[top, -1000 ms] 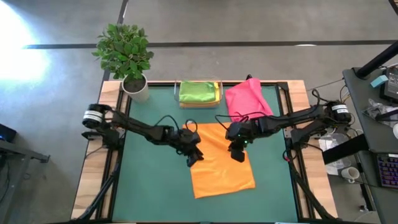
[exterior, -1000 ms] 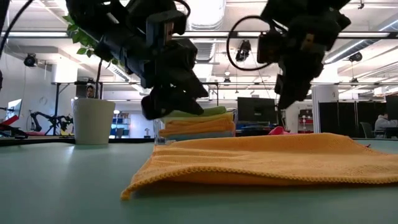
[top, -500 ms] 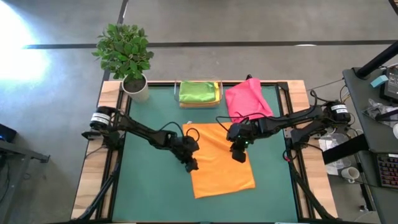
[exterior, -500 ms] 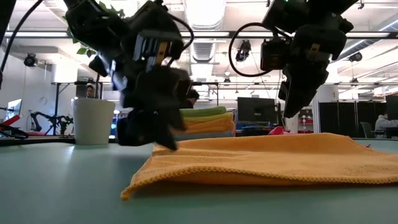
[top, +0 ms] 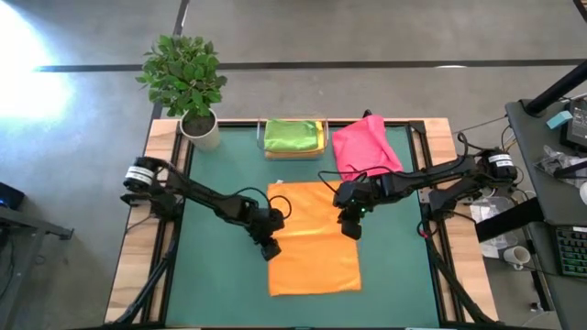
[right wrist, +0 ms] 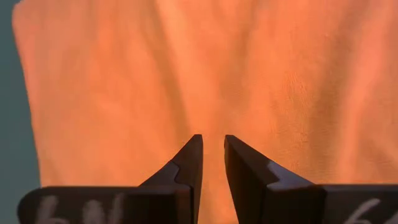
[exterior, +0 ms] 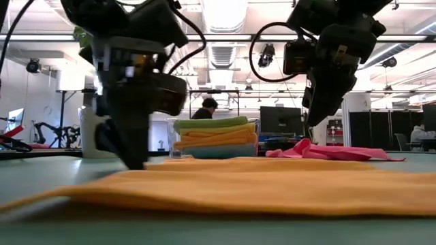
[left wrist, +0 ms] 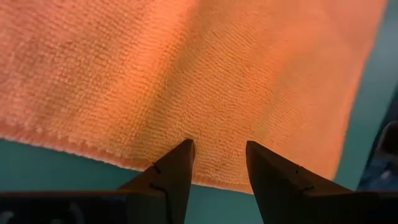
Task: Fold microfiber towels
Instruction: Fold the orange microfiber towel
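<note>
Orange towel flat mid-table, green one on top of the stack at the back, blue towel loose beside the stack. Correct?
Not quite. The loose towel beside the stack is pink, not blue, as the high view shows. The orange towel does lie flat mid-table, and the green towel tops the stack.

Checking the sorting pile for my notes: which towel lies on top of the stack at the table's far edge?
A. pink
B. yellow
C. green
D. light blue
C: the green towel tops the stack, while the pink towel lies loose beside it.
</note>
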Available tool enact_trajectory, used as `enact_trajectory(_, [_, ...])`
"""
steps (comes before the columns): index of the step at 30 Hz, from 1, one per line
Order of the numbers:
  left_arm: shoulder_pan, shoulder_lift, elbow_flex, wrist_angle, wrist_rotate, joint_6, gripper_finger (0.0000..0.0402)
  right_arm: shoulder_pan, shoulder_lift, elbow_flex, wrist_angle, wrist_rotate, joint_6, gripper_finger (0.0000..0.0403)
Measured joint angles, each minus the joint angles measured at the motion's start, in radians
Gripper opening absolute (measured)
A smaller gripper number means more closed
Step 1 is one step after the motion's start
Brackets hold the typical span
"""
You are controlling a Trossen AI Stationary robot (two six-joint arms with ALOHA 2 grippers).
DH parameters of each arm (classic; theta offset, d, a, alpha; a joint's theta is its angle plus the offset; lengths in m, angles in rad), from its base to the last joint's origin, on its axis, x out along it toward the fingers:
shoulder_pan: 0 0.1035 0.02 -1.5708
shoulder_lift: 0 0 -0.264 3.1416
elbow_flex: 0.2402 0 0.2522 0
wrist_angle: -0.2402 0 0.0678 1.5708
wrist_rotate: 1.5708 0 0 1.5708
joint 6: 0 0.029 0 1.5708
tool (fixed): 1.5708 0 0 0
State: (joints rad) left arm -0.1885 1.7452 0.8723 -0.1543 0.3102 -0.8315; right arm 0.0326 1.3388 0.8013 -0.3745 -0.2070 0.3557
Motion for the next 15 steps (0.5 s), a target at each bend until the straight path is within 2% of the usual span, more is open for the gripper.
enact_trajectory(3, [-0.005,-0.043,0.007,-0.133,-0.019,0.051,0.0138,0.0,0.0,-0.001,-0.001,0.0,0.001,0.0059])
enact_trajectory(7, [-0.008,-0.11,0.014,-0.272,-0.095,0.116,0.0138,0.005,0.0,-0.002,0.002,0.001,0.023,0.0059])
enact_trajectory(15, [-0.05,-0.268,0.018,-0.32,-0.186,0.268,0.0138,0.07,0.0,-0.002,0.086,0.0,0.03,0.0059])
